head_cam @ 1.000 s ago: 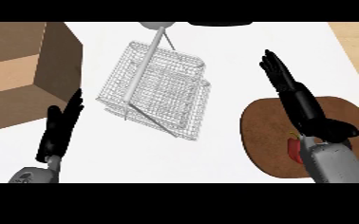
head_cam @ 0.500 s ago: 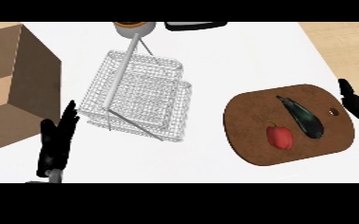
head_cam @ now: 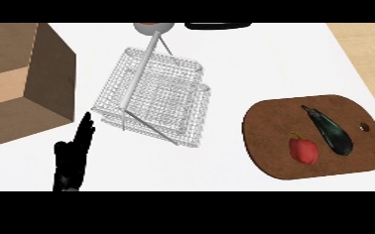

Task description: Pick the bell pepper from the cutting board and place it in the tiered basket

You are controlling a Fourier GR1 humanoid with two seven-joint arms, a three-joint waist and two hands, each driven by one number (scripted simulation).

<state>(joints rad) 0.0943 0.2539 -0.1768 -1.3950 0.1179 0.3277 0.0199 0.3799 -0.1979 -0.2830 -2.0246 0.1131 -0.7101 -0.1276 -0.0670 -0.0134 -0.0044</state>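
On the table (head_cam: 256, 59), the cutting board (head_cam: 271, 144) bearing bell pepper (head_cam: 304, 150) and eggplant (head_cam: 330, 130) lies right of the tiered basket (head_cam: 157, 96)

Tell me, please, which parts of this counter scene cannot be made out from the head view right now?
- Right hand: not in the head view at all.
- Left hand: its wrist and forearm are cut off by the lower edge.
- Dark object at the back: cut by the top edge, so I cannot identify it.
- Round item behind the tiered basket: also cut off at the top.
- Brown box: runs past the left edge.
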